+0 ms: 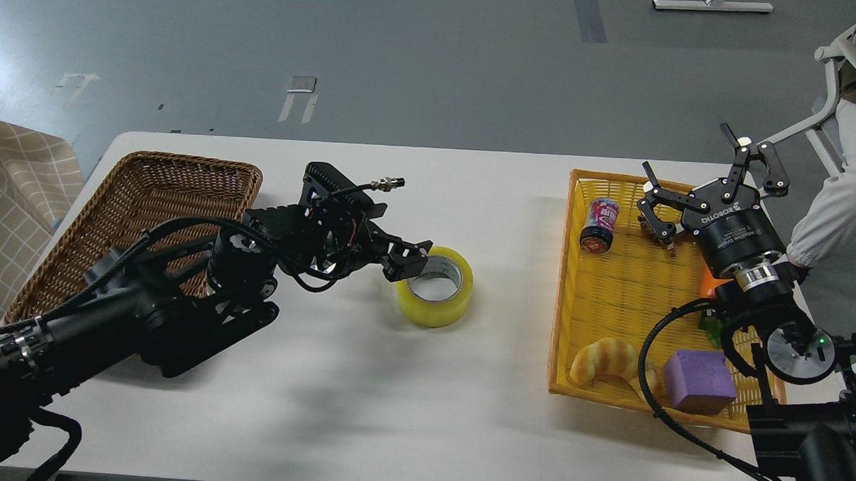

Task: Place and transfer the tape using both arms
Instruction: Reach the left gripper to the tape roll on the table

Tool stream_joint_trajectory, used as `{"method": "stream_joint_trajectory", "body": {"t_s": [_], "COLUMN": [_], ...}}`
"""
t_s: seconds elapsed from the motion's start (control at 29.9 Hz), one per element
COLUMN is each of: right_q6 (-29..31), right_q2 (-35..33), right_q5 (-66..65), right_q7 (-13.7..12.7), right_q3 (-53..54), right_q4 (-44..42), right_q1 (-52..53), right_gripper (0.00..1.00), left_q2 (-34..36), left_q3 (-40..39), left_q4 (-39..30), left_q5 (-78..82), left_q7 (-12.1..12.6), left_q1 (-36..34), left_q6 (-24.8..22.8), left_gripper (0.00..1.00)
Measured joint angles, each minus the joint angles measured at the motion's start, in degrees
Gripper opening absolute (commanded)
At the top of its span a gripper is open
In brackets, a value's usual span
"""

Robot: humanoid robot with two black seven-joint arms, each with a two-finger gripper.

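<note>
The tape (pixel 441 308), a yellow roll with a grey-white core, lies flat on the white table (pixel 408 411) near its middle. My left gripper (pixel 412 258) reaches in from the left and sits low at the roll's left rim, its fingers open and overlapping the rim's upper left edge; I cannot tell whether they touch it. My right gripper (pixel 708 182) is open and empty, held above the far end of the yellow basket (pixel 564 309), well to the right of the tape.
A brown wicker basket (pixel 152 181) stands at the left, behind my left arm. The yellow basket holds a can (pixel 599 225), a croissant (pixel 605 360), a purple block (pixel 699 382) and a partly hidden toy animal (pixel 662 233). A seated person (pixel 847 177) is at the far right.
</note>
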Motion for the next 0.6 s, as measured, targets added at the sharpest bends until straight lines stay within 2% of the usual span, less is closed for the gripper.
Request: {"method": "stream_joint_trajectory", "body": {"t_s": [0.13,0.5,0.6], "right_q6": [0.0,0.0,0.0], "right_q2": [0.0,0.0,0.0], "right_q5": [0.0,0.0,0.0], "right_q7": [0.0,0.0,0.0], "right_q3": [0.0,0.1,0.0], "right_q4": [-0.3,-0.4,-0.4], "right_q1": [0.0,-0.2,-0.3], "right_gripper": [1.0,1.0,1.0], "left_q2": [-1.3,-2.8,-3.0], "left_q3": [0.0,0.0,0.0], "left_q4": [0.0,0.2,0.9], "left_q5": [0.0,0.0,0.0], "left_q7": [1.7,1.9,1.9], "left_q1": [0.0,0.3,0.6], "left_q6": [-2.2,-3.1,-3.2], "left_gripper": [0.98,0.96,0.93]}}
